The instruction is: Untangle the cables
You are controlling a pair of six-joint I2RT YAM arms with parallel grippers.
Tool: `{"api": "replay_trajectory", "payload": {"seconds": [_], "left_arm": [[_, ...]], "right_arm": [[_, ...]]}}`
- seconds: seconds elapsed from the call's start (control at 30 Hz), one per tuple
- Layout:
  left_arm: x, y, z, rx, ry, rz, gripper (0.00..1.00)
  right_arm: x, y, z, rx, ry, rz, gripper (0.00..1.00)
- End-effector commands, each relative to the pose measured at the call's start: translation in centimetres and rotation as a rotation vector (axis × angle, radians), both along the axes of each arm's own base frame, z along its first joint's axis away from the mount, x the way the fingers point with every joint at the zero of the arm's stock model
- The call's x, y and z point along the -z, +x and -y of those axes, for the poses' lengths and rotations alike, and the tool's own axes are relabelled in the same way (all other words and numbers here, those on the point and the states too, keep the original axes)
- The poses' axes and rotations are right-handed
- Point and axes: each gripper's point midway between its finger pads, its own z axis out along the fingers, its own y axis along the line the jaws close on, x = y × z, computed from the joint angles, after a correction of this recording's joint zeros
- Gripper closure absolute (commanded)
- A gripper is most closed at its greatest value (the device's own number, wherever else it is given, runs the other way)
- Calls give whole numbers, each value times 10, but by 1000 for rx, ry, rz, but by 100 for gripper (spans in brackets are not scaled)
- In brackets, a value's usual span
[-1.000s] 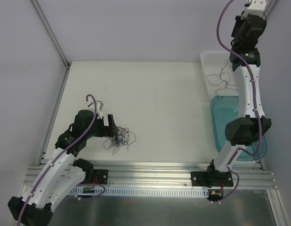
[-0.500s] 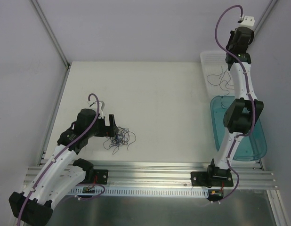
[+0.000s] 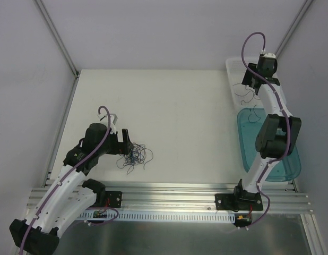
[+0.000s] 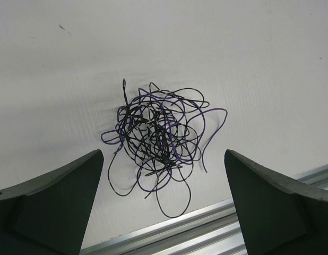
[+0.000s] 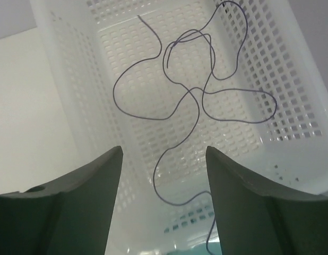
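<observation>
1. On the left half of the table (image 3: 180,106), the left arm is folded low. It climbs from its base to a dark joint, and the wrist then turns to the right, close above the surface.
2. The left gripper (image 4: 161,159) has its jaws spread very wide, and both fingers are empty.
3. The wad of cables (image 4: 158,133) lies on the table just ahead of this gripper, in line with the gap between the fingers. It touches neither finger. It is a small dark bunch of black and purple loops, with some loose ends curling outward.
4. The wad is near the aluminium rail (image 4: 206,223) that runs along the near edge of the table.
5. On the right side, the right arm is stretched out much more. It rises from its base to a dark elbow above the teal tray (image 3: 244,139), and the forearm then reaches far away to the back corner.
6. The right gripper (image 5: 164,151) hangs over the white basket (image 5: 74,106) and looks down into it. Its jaws are clearly parted, not fully wide, and they hold nothing.
7. A single cable (image 5: 196,90), thin and purple, makes open loops in front of the floor of the basket. Its lower end runs below the fingers without touching them, over the near rim of the basket into the teal tray. I cannot tell if the loops already rest on the floor of the basket.
8. The two arms are well apart, each on its own side.
</observation>
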Motion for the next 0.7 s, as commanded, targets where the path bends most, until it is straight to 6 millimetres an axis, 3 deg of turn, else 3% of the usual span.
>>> {"api": "replay_trajectory", "payload": {"seconds": [0.0, 0.1, 0.27, 0.43, 0.67], "left_arm": [[-8, 0, 3, 26, -18, 36, 1], [-12, -2, 5, 38, -35, 47, 1], [-18, -7, 10, 63, -68, 65, 1], [-22, -9, 10, 66, -80, 85, 1], [-21, -9, 12, 75, -79, 76, 1]], "right_arm": [[-65, -35, -2, 6, 117, 156, 33], [-56, -55, 6, 16, 172, 148, 36], [-9, -81, -2, -139, 124, 55, 38], [32, -104, 15, -197, 114, -61, 40], [58, -117, 17, -252, 146, -112, 46]]}}
